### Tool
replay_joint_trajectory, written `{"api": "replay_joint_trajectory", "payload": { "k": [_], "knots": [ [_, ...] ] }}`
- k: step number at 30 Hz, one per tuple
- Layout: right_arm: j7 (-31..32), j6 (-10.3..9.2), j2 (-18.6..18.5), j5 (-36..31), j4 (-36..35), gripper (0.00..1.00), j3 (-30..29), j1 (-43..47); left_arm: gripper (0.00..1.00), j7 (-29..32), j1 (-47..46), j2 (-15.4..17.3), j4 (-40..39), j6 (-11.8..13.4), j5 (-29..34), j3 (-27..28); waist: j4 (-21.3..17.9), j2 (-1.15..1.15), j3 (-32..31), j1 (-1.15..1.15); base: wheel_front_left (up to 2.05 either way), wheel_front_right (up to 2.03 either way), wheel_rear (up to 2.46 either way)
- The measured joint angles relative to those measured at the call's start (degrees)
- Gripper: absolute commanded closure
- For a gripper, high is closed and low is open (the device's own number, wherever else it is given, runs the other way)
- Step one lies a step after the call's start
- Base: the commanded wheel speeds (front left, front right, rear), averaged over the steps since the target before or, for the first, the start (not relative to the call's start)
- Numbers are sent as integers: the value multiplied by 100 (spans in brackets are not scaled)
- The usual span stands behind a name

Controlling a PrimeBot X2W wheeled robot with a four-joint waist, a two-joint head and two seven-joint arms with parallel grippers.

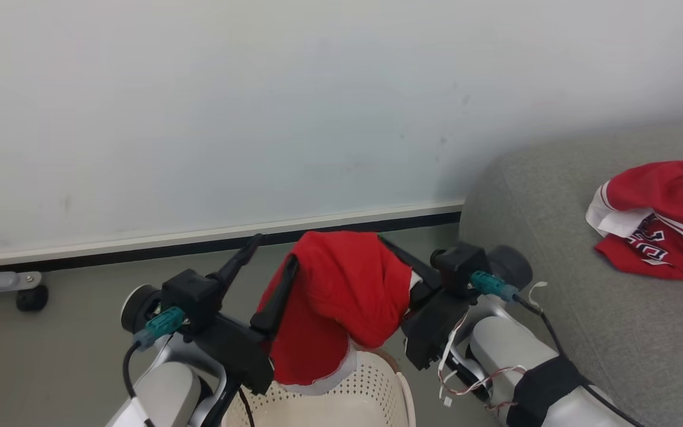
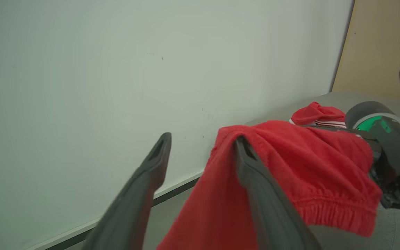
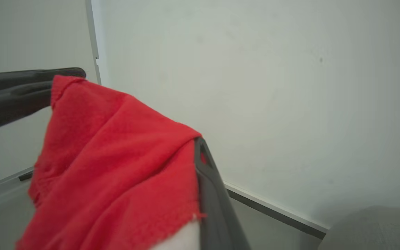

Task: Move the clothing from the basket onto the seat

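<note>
Pale wall [image 1: 258, 118] behind; over the basket [image 1: 371, 385], the right tool [image 3: 196, 147] is closed on a red garment [image 1: 341, 284], which drapes one finger [image 2: 255, 180] of the spread left tool [image 2: 202, 139].

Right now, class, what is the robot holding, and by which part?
The right gripper is shut on the red garment's upper edge; the open left gripper merely has the cloth draped over one finger.

Red garments, two: hanging garment [image 1: 341, 296] near centre, crumpled garment [image 1: 661, 219] at 3 o'clock.
Basket [image 1: 371, 394], one: cream, perforated, at 6 o'clock.
Seat [image 1: 584, 308], one: grey, from 3 to 5 o'clock.
End effectors, two: left end effector [image 1: 274, 250] at 7 o'clock, right end effector [image 1: 386, 243] at 5 o'clock.
Caster [image 1: 32, 298], one: black, at 9 o'clock.
</note>
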Motion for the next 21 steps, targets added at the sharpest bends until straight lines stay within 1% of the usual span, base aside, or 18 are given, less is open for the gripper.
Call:
{"api": "replay_joint_trajectory", "payload": {
  "k": [2, 6, 11, 12, 16, 21],
  "knots": [
    [0, -8, 0, 7, 34, 100, -126, -38, 0, -46, 86, 29, -49, 40, -4, 47, -70, 0, 6, 0, 0, 0, 0],
    [1, -131, -101, 18, -68, 100, -377, -83, 0, -75, 201, 74, -135, 49, -51, 71, -226, 0, 19, 0, 0, 0, 0],
    [1, -311, -434, 43, -286, 100, -667, -60, 0, -92, 366, 86, -222, 58, -67, 45, -452, 0, 35, 0, 0, 0, 0],
    [0, -400, -565, 43, -410, 100, -764, -8, 0, -98, 450, 85, -299, 58, -133, 29, -552, 0, 40, 0, 0, 0, 0],
    [0, -560, -811, 38, -669, 100, -899, 241, 0, -124, 610, 76, -368, 66, -149, -57, -775, 0, 52, 0, 0, 0, 0],
    [0, -716, -1103, -8, -1047, 100, -1040, 506, 0, -149, 757, -2, -497, 83, -148, -137, -1086, 0, 73, 0, 0, 0, 0]
  ]
}}
